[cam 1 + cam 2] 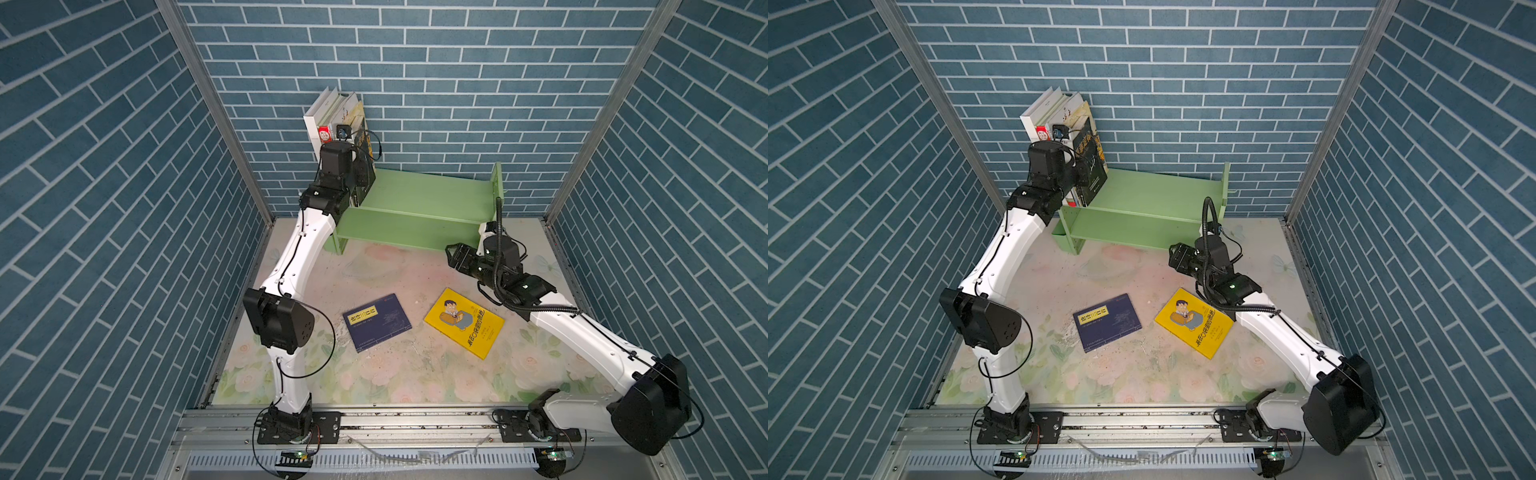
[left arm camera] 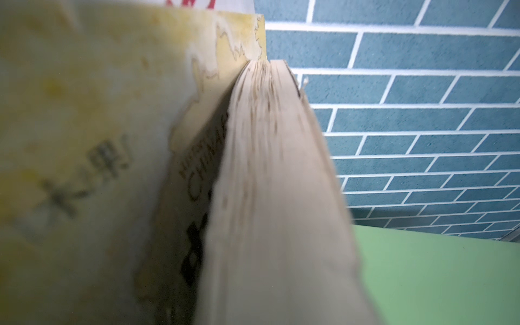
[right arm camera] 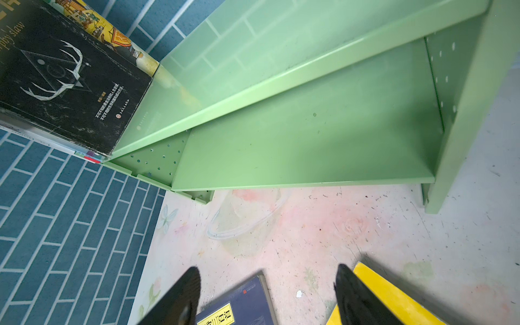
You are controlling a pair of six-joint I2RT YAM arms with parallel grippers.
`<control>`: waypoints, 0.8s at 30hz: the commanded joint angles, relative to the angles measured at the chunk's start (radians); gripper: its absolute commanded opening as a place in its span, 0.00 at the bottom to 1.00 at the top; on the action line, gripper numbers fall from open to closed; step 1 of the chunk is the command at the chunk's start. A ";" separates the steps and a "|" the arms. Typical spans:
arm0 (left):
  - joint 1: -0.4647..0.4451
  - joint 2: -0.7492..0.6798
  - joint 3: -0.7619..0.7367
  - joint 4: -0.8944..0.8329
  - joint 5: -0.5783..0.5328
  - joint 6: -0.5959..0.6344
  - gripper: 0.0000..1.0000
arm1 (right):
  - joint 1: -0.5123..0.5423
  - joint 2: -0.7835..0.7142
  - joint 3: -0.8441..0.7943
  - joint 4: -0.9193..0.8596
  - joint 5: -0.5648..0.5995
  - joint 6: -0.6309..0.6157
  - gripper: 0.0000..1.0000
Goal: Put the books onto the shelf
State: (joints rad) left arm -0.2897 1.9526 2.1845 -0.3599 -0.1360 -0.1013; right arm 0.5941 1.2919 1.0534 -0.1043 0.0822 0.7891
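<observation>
The light green shelf [image 1: 424, 195] [image 1: 1142, 195] [image 3: 309, 126] stands against the back wall. Several books [image 1: 332, 112] [image 1: 1050, 108] stand upright at the left end of its upper tier. My left gripper [image 1: 361, 168] [image 1: 1081, 170] is pressed against the outermost one, the black book [image 1: 1093, 166] [image 3: 64, 78], and is shut on it. That book's page edge [image 2: 275, 197] fills the left wrist view beside a pale yellow cover [image 2: 84, 112]. A navy book [image 1: 376, 322] [image 1: 1106, 322] [image 3: 242, 306] and a bright yellow cartoon-man book [image 1: 464, 322] [image 1: 1194, 322] [image 3: 394, 295] lie flat on the table. My right gripper [image 1: 451, 255] [image 1: 1173, 255] [image 3: 267, 275] hangs open above them.
The shelf's lower tier [image 3: 309, 146] and the right part of its upper tier [image 1: 436, 187] hold nothing. Blue brick walls [image 1: 457, 83] close in the back and both sides. The floral table [image 1: 395, 374] ends at a metal rail [image 1: 415, 419] in front.
</observation>
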 commanded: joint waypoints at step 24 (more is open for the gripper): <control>0.030 -0.100 -0.103 0.113 -0.042 0.022 0.48 | -0.010 0.018 0.000 0.010 -0.030 0.026 0.76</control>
State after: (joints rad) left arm -0.2863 1.8824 2.0895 -0.2714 -0.1154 -0.0998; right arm 0.5880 1.3006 1.0534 -0.1043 0.0597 0.7891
